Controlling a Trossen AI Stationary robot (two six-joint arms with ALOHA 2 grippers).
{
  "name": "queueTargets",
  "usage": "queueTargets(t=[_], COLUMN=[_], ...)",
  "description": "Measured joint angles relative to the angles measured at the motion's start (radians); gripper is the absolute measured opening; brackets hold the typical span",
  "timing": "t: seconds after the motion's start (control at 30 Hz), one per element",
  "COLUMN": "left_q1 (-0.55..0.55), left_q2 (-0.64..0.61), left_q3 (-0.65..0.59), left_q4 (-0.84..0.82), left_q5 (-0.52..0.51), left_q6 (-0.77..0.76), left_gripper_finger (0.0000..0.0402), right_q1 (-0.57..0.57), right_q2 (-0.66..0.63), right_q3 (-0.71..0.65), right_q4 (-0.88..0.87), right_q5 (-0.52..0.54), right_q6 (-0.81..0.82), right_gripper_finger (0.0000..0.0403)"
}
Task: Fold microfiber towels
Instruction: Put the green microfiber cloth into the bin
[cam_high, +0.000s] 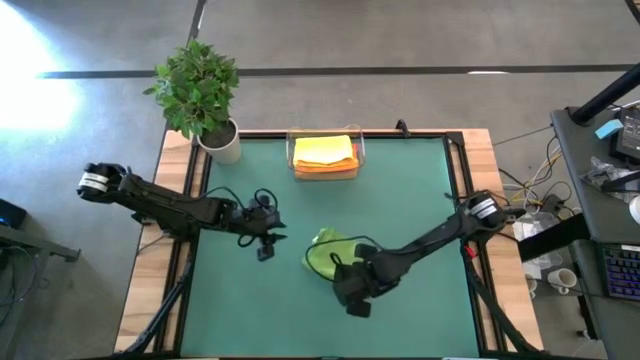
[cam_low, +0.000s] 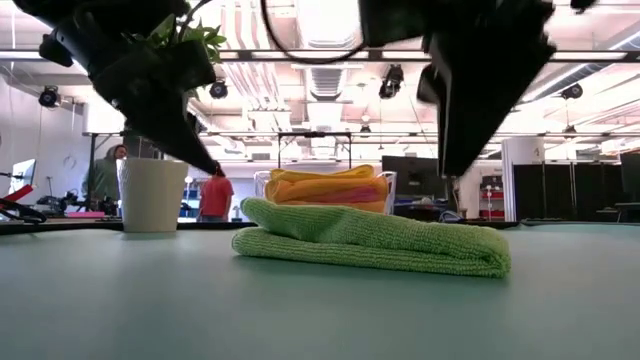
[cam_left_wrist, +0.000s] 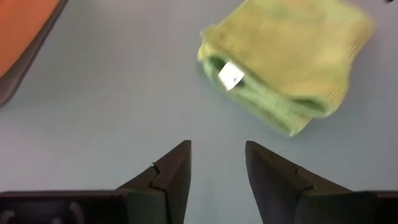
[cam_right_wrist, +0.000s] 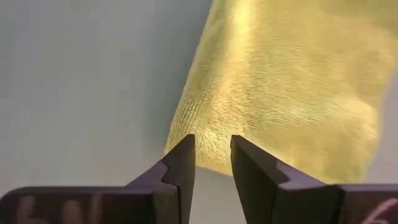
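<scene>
One green towel (cam_high: 325, 252) lay folded into a small thick rectangle near the middle of the table mat (cam_high: 420, 200), and the step in hand looked like finishing or releasing that fold. The right gripper (cam_right_wrist: 211, 155) hung just above the towel's near edge, jaws slightly apart and holding nothing. The left gripper (cam_left_wrist: 216, 163) waited to the towel's left, a little apart from it, jaws open and empty. By my judgement the next move called for pulling the grippers back from the bundle; at the far side a clear tray (cam_high: 292, 150) already held folded yellow and orange towels (cam_high: 325, 152). A potted plant (cam_high: 200, 95) stood at the far left corner, well apart from the bundle.
</scene>
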Motion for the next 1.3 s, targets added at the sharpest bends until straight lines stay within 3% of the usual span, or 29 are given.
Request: queueTargets(t=[0.47, 0.63, 0.8, 0.97, 1.3], left_q1=[0.000, 0.000, 0.000, 0.005, 0.012], left_q2=[0.011, 0.027, 0.031, 0.031, 0.068], left_q3=[0.000, 0.000, 0.000, 0.000, 0.000], left_q4=[0.324, 0.343, 0.338, 0.280, 0.305], left_q5=[0.034, 0.034, 0.034, 0.069, 0.109], left_q6=[0.001, -0.013, -0.073, -0.181, -0.183], left_gripper_finger=[0.0136, 0.0136, 0.0136, 0.0149, 0.0226], right_q1=[0.105, 0.127, 0.149, 0.189, 0.223], right_q2=[-0.211, -0.293, -0.390, -0.495, -0.593], right_q3=[-0.007, -0.056, -0.186, -0.336, -0.614], right_q4=[-0.253, -0.353, -0.344, -0.248, 0.138], right_q5=[0.318, 0.349, 0.349, 0.348, 0.339], right_q6=[0.263, 0.368, 0.490, 0.639, 0.838], right_gripper_finger=[0.0095, 0.0095, 0.0095, 0.0095, 0.0095])
